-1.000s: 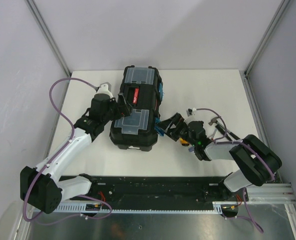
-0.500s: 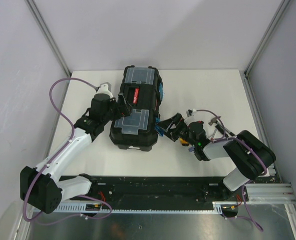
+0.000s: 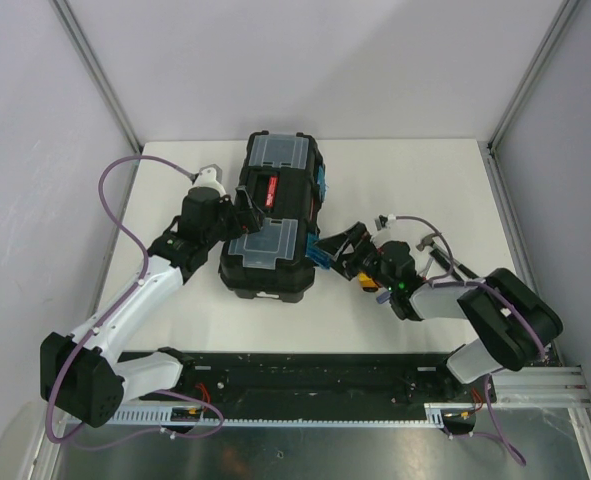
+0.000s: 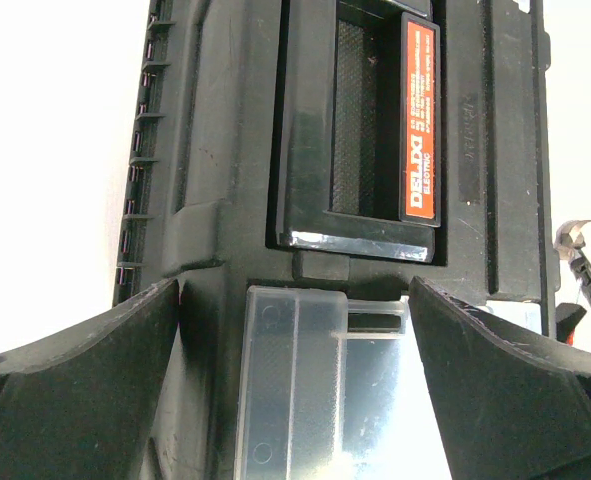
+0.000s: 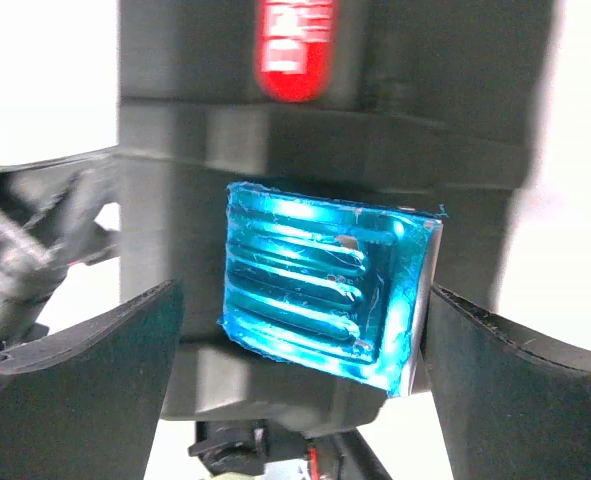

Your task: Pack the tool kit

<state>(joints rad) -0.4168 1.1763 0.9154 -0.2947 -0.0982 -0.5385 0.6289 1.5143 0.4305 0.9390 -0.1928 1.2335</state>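
The large black plastic toolbox lies lengthwise, near-to-far, by the white bench's far edge. Its blue latch faces the nearer right fingers, spread wide and empty; the left fingers, equally wide and empty, straddle its lid

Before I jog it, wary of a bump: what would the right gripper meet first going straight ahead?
The blue latch on the toolbox, centred between the open fingers of the right gripper; depth unclear.
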